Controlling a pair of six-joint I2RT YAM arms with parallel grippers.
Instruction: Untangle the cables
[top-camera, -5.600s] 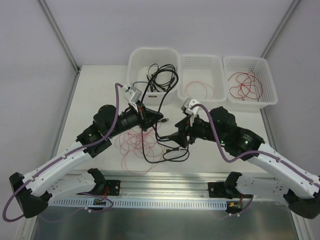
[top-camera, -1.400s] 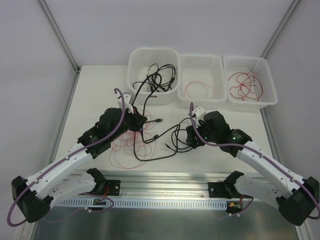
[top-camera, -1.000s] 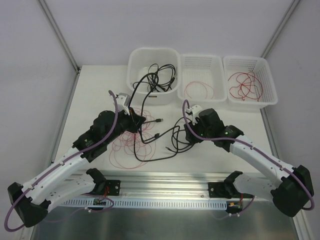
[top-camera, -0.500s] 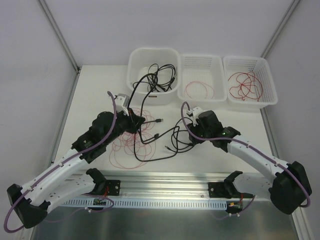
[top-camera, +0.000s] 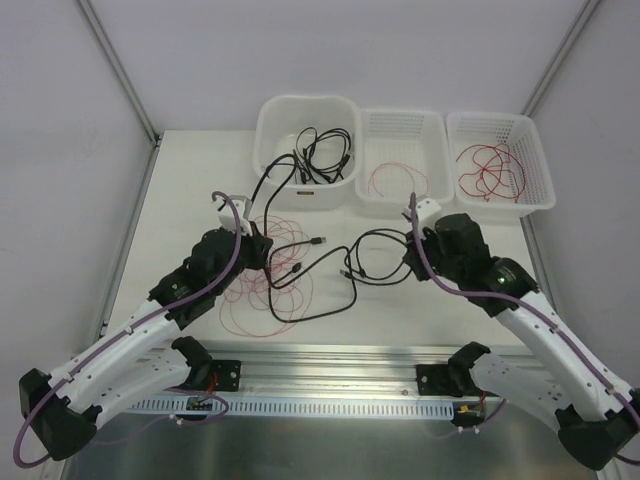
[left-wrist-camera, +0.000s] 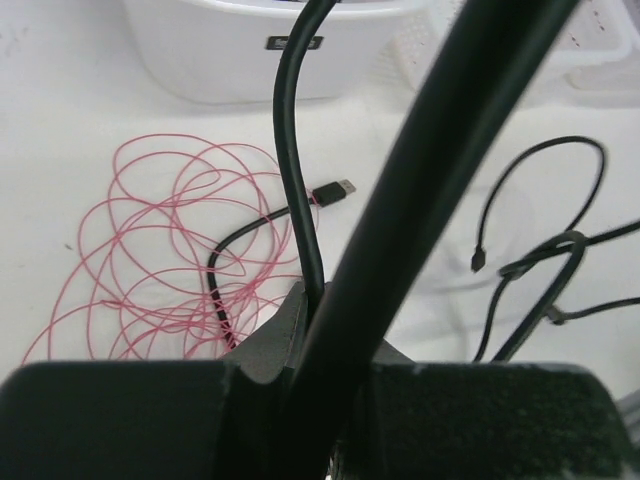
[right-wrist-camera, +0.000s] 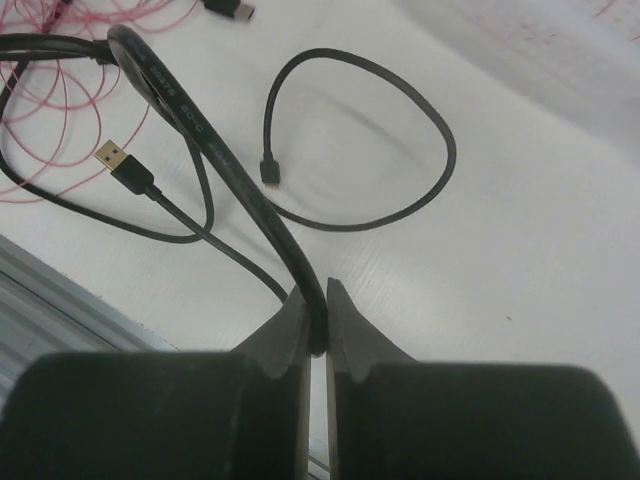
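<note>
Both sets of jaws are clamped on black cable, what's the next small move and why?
Probably ease the right gripper rightward, away from the left gripper: each has jaws shut on black cable, and the loops between them cross, partly over the red wires.

- no word, number or brand can be read clearly in any view.
- pale print runs along the black cable (right-wrist-camera: 190, 125) in the right wrist view, too blurred to spell out.
- a small dark label (left-wrist-camera: 295, 43) sits on the white bin (left-wrist-camera: 200, 70) wall in the left wrist view, illegible.
</note>
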